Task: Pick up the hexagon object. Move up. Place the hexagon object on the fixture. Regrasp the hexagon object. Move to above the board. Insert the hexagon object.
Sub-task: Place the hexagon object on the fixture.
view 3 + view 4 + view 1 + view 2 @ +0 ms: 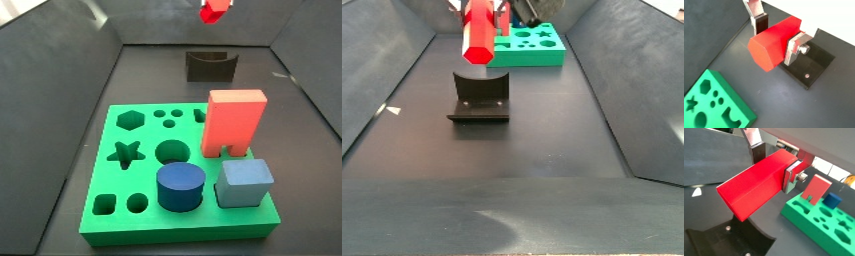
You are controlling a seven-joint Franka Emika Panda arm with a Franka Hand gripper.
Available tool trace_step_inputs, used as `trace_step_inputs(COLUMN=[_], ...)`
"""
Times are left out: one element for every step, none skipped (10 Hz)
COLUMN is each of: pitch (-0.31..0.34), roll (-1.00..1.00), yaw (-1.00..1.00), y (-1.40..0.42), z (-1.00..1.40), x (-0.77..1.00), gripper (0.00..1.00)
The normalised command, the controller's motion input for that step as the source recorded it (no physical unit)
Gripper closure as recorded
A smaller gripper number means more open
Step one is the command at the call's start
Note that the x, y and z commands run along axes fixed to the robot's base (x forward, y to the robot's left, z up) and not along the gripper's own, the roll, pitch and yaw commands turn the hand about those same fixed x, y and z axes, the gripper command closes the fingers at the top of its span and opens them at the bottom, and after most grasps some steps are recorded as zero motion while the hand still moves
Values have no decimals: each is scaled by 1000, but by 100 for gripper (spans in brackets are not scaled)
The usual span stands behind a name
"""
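Note:
The hexagon object [774, 45], a bright red six-sided peg, is clamped between the silver fingers of my gripper [777, 34], which is shut on it. One pad presses each long side. In a side view the hexagon object [477, 30] hangs in the air above the dark fixture [480, 95], clear of its notch. The fixture's base plate [814, 67] lies just beyond the fingers in a wrist view. The green board [174, 230] sits nearer the camera in a side view and off to the side in both wrist views. The gripper [774, 165] grips the peg near one end.
On the board stand a salmon-red arch block [234, 120], a dark blue cylinder [181, 185] and a grey-blue cube [246, 183]. Dark sloping walls enclose the floor on both sides. The board's hexagon hole [130, 120] is open at its far left corner.

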Motion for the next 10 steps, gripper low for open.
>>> trace_step_inputs(pitch=[-2,0,218,212,227,212,161,115,68,45], roll=[-399,-261,-1000,-1000,-938,-838,-619,-447,-257,-207], yaw=[-127,-105,-81,-103,-137,-154,-184,-201,-200,-195], y=[41,22,133,141,139,137,139,144,137,136], z=[-9,-7,-1000,-1000,-1000,-1000,-1000,-1000,-1000,-1000], x=[52,65,127,135,148,156,162,169,183,190], gripper=[100,100,100,100,100,100,100,100,100,100])
